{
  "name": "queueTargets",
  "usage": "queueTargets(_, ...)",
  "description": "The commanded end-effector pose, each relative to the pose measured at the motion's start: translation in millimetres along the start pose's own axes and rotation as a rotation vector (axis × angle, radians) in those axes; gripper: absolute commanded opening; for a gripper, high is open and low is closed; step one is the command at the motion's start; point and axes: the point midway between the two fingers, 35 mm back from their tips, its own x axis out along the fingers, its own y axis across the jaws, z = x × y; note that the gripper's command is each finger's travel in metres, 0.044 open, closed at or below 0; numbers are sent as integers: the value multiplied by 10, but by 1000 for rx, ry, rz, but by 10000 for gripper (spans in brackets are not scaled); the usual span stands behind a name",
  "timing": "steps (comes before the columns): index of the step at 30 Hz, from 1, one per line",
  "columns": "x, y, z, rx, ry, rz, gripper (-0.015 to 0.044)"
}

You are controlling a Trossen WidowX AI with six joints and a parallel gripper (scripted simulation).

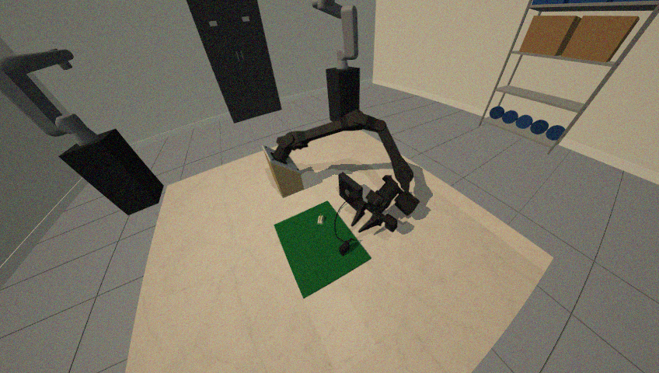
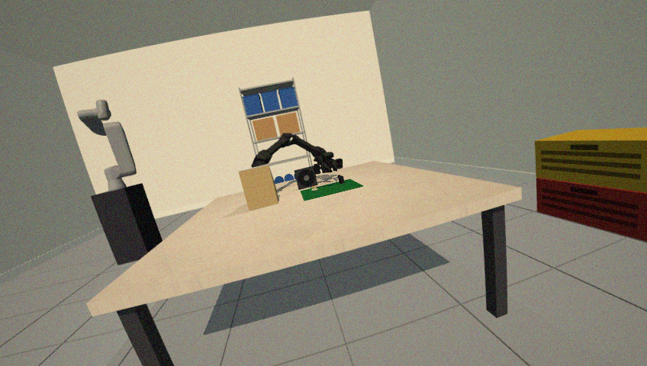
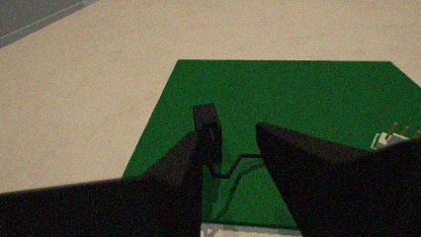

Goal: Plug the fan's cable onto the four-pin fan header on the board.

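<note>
The green board lies flat on the table. The pale four-pin header is on it, partly behind the right finger in the wrist view. The black plug is over the board's other end; whether it touches the board is unclear. Its thin cable runs to the black fan. My gripper is partly open and empty. In the wrist view the plug appears beside the left fingertip, not between the fingers; contact is unclear.
The fan stands beside the board near my wrist. My arm's base sits on a tan block at the table's side. Two grey arms on black pedestals stand off the table. A shelf rack is farther away.
</note>
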Motion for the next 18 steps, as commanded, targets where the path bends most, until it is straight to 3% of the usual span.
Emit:
queueTargets(1, -386, -26, 34, -40, 49, 24, 140)
queueTargets(17, -386, -26, 34, -40, 49, 24, 140)
queueTargets(18, 5, -2, 1, -1, 4, -3, 166)
